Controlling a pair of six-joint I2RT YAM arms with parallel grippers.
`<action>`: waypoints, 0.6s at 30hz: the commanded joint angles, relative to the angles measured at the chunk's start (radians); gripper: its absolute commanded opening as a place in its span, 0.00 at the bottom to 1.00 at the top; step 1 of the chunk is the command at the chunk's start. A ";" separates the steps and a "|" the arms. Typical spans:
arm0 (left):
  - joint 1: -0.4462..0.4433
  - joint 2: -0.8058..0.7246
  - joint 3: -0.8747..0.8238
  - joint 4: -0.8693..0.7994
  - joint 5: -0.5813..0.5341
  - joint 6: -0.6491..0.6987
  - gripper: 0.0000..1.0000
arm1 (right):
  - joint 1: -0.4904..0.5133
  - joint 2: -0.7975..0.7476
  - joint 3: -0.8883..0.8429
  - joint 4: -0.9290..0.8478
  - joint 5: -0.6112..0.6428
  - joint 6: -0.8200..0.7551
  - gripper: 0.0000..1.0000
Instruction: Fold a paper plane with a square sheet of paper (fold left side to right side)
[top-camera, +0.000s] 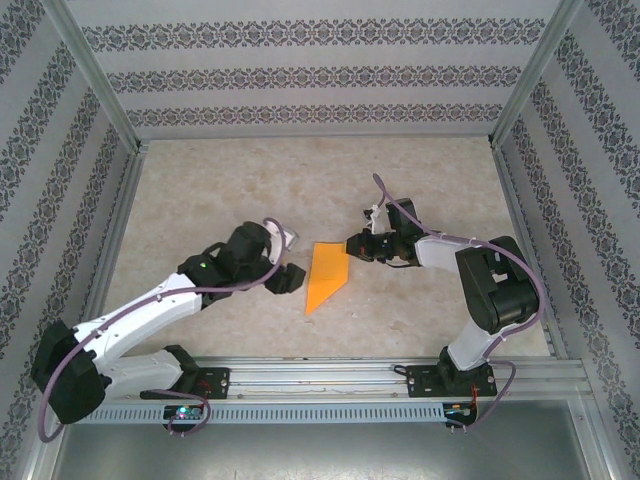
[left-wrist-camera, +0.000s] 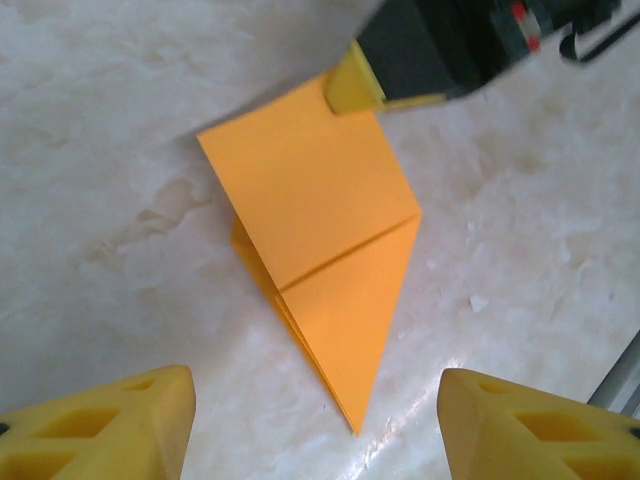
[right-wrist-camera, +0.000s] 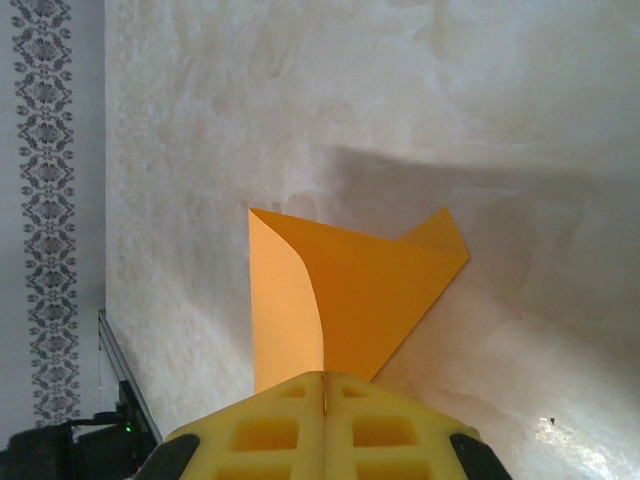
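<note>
Paper front and centre: the sheet of paper (top-camera: 327, 275), bright orange, sits near the middle of the pale marbled worktop (top-camera: 200, 190), folded down to a slim pointed shape. In the top view its sharp tip aims at 7 o'clock and its blunt end sits up at 1 o'clock.

Over to the right pincer (top-camera: 352, 245), coming in at the paper's 1 o'clock. It is closed tight, and it has the sheet. In the right wrist view the two yellow pads (right-wrist-camera: 270, 430) are pressed together at 6 o'clock with the paper's edge caught in the seam between them. From there the orange spreads away toward 12 o'clock. One layer on the 9 o'clock side curls up off the rest.

Now the left pincer (top-camera: 290, 280), just beside the sheet at its 9 o'clock, and it is wide open with nothing in its grasp. From the left wrist camera, its yellow fingertips (left-wrist-camera: 110, 425) stand far apart at 7 and 5 o'clock. The paper's point reaches down toward the gap between them, touching neither.

That same view gives the best look at the folding. A top flap lies over a pointed lower section, and a crease runs from 7 o'clock up to 2 o'clock across the middle. Thin edges of lower layers peek out along the 8 o'clock side. At 12 o'clock the right pincer's yellow pad sits on the sheet's upper corner.
</note>
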 joint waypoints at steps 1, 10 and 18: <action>-0.099 0.043 0.047 -0.102 -0.183 0.039 0.65 | -0.005 0.018 0.034 -0.042 0.007 0.068 0.00; -0.293 0.222 0.140 -0.077 -0.309 0.032 0.66 | -0.005 0.026 0.074 -0.139 0.029 0.161 0.00; -0.367 0.397 0.226 -0.101 -0.394 0.024 0.66 | -0.004 0.033 0.100 -0.164 0.021 0.209 0.00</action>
